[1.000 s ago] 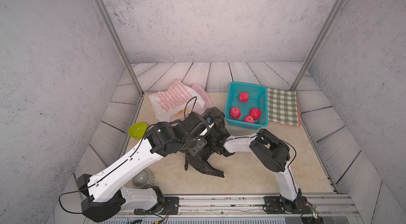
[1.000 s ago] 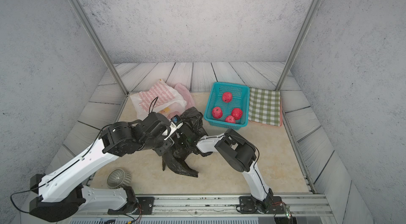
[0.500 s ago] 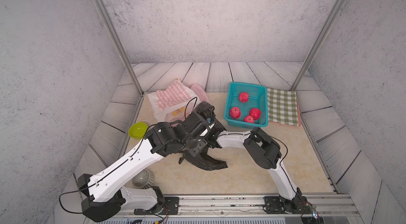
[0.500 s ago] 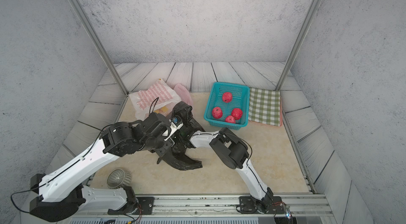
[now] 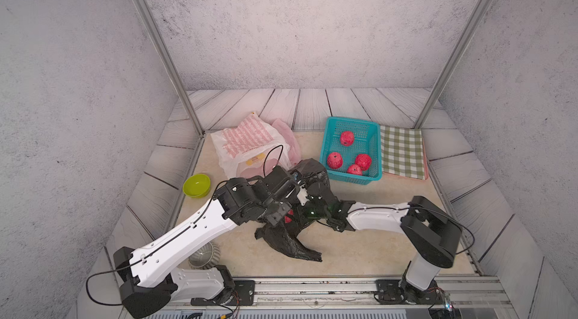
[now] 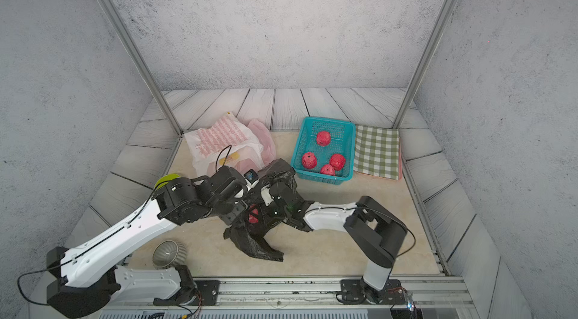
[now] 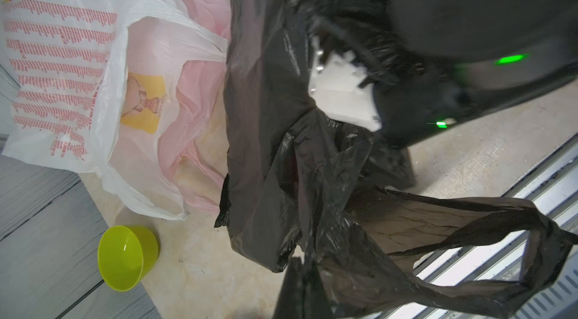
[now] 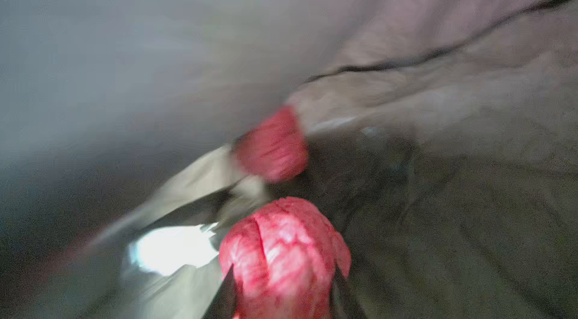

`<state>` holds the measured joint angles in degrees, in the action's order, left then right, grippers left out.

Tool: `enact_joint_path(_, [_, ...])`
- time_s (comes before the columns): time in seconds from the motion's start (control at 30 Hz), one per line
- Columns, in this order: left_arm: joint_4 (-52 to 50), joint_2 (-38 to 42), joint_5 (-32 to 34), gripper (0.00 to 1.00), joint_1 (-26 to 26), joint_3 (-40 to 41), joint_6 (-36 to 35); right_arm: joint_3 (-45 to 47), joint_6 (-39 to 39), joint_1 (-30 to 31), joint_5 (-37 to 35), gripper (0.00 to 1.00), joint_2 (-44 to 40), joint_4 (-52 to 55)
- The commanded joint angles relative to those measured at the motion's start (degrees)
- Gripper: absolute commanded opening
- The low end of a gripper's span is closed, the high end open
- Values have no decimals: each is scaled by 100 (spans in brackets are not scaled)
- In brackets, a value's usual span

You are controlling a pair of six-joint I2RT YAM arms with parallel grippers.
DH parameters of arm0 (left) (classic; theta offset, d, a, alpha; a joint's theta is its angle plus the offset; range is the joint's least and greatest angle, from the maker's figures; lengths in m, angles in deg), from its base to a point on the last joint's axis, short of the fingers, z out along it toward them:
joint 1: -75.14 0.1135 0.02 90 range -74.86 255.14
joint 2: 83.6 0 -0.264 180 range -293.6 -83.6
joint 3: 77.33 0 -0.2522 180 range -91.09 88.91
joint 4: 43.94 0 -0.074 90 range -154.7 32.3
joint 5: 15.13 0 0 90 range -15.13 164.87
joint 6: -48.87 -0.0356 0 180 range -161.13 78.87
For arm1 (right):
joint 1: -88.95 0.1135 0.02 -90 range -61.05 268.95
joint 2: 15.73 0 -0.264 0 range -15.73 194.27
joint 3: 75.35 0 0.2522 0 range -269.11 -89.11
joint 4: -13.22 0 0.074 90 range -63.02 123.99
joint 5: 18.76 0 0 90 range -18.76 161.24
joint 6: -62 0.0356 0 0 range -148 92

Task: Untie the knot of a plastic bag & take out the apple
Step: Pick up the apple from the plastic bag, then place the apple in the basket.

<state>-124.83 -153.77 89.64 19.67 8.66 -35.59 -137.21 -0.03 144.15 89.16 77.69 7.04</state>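
Though the wrist view is blurred, right tool (image 8: 283,289) pinches the apple (image 8: 281,251) across its middle, inside the black bag (image 5: 291,239) on the worktop (image 5: 359,239); left tool (image 5: 276,215) clamps the bag's limp, slippery film. Apple likely firm, light.

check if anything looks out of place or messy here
Nothing looks spilled or broken. A crumpled white plastic bag with red print and a thin pink plastic bag lie slack in a heap at the back left, looking discarded.
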Motion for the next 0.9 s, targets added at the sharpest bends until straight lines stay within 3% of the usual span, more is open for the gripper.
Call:
enact_joint_path(0.0, [356,-137,-69,0,62,37,-27,569,228,233,463,14,-1094,242])
enact_joint_path(0.2, [516,-412,-231,0,59,-150,-66,1224,396,327,46,14,-3548,1585])
enact_joint_path(0.33, [529,-556,-279,0,55,-285,-139,839,136,288,-1346,15,-5069,3299])
enact_joint_path(0.43, [553,-609,-321,0,55,-337,-204,157,-93,69,-2469,15,-5404,4389])
enact_joint_path(0.53, [532,-604,-383,0,61,-399,-245,-486,-253,-415,-3789,11,-4969,4986])
enact_joint_path(0.6, [517,-562,-411,0,55,-417,-268,-842,-429,-1006,-4083,11,-4308,4942])
enact_joint_path(0.73, [440,-426,-570,0,53,-469,-298,-1637,-395,-2557,-3552,11,-2312,4429])
enact_joint_path(0.87, [313,-183,-889,0,21,-462,-321,-2654,-497,-3186,-3371,15,-472,4109])
